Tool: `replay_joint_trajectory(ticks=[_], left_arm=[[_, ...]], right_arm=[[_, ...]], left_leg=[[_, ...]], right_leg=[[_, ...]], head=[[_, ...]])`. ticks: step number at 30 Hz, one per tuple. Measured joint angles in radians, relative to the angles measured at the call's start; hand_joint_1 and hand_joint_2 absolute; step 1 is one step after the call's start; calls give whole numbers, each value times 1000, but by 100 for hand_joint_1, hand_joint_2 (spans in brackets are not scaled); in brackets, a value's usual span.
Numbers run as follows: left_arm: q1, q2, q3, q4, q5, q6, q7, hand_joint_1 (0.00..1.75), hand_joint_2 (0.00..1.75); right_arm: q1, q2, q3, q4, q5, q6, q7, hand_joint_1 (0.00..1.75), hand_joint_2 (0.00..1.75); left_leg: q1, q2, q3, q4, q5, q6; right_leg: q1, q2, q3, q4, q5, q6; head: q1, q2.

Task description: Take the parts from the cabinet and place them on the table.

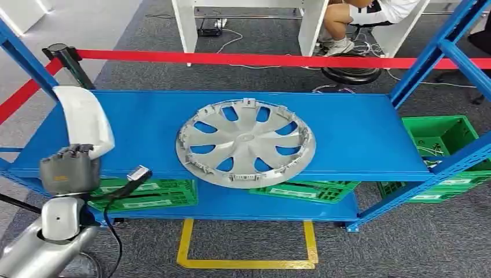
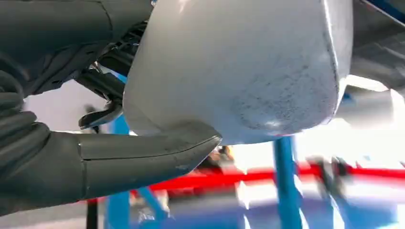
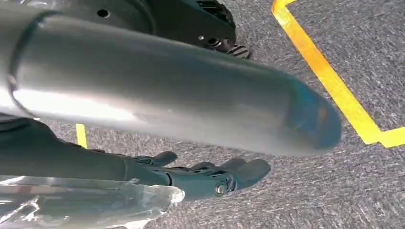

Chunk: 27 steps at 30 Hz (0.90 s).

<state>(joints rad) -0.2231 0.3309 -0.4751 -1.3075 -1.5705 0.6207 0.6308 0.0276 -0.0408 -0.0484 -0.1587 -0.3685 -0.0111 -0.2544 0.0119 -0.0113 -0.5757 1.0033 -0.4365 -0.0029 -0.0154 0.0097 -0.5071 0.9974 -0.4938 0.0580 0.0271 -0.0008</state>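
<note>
White plastic part (image 1: pixel 85 119) is held by the left hand (image 1: pixel 69 169); right hand (image 3: pixel 210 177) hangs with fingers loose, holding nothing.

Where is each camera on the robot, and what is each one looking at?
Head view: high up, looking down at blue metal shelf, silver plastic wheel cover, left hand gripping white plastic part.
Left wrist view: behind left hand, close on the white part; shared with head view.
Right wrist view: hanging arm, right hand above grey carpet.
</note>
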Motion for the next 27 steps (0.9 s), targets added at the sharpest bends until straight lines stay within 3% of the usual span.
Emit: replay_joint_trajectory(ticks=[2,5,11,14,22,27], left_arm=[[-32,73,-55,-73,0,-14,46,157,175],[-71,168,-120,-172,0,-41,59,154,175],[-127,250,-204,-267,0,-57,62,152,175],[-143,260,-240,-280,0,-49,62,168,175],[-141,243,-290,-280,0,-26,59,168,175],[-103,211,-276,-278,0,2,-31,168,175]], right_arm=[[-1,-1,0,0,-5,0,-1,0,0],[-1,-1,0,0,-5,0,-1,0,0],[-3,-1,0,0,-5,1,0,0,0],[-4,-1,0,0,-5,8,-1,0,0],[-5,-1,-1,0,-6,8,-1,0,0],[-5,-1,-1,0,-8,7,1,0,0]], left_leg=[[1,0,0,0,0,-1],[2,0,0,0,0,-1],[2,0,0,0,0,-1],[2,0,0,0,0,-1],[2,0,0,0,0,-1],[2,0,0,0,0,-1]], right_leg=[[1,-1,0,0,0,0],[2,0,1,0,0,0],[2,-1,-1,0,0,0],[2,0,1,0,0,-1],[2,0,1,0,0,-1],[2,0,1,0,0,-1]], head=[[0,0],[0,0],[0,0],[0,0],[0,0],[0,0]])
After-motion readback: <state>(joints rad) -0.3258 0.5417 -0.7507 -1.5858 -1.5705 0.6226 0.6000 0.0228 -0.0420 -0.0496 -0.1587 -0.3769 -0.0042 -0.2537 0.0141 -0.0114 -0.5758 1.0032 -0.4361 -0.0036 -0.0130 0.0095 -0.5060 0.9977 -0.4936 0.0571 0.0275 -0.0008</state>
